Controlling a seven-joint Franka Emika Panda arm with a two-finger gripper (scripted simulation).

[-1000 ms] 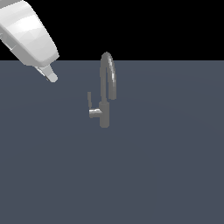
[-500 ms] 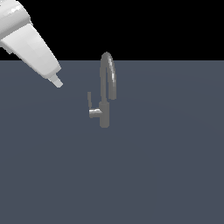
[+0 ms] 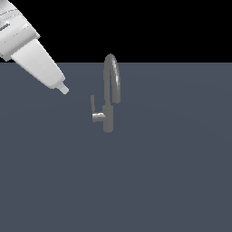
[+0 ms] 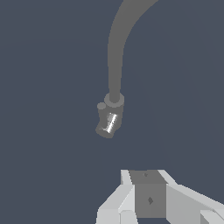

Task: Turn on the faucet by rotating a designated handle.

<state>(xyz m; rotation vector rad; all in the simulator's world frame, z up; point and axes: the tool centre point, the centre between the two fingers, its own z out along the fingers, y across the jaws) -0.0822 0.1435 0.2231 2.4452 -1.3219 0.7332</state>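
Tool (image 3: pixel 63 89): hangs at the exterior view's left, well apart from the lever; whether its jaws are parted cannot be told.
Handle (image 3: pixel 93 105): thin upright lever on a short stub on the post's left side; likely rigid, smooth and slippery, turning on its pivot. Best pressed or pinched near its free upper end.
Faucet (image 3: pixel 109 93): stands mid-tabletop (image 3: pixel 172 172), arched spout rising; fixed, stiff metal.

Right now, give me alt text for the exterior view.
A small grey metal faucet with an arched spout stands on a flat slate-grey surface, its thin lever handle upright. The white robot arm's tool hangs apart on the exterior view's left.
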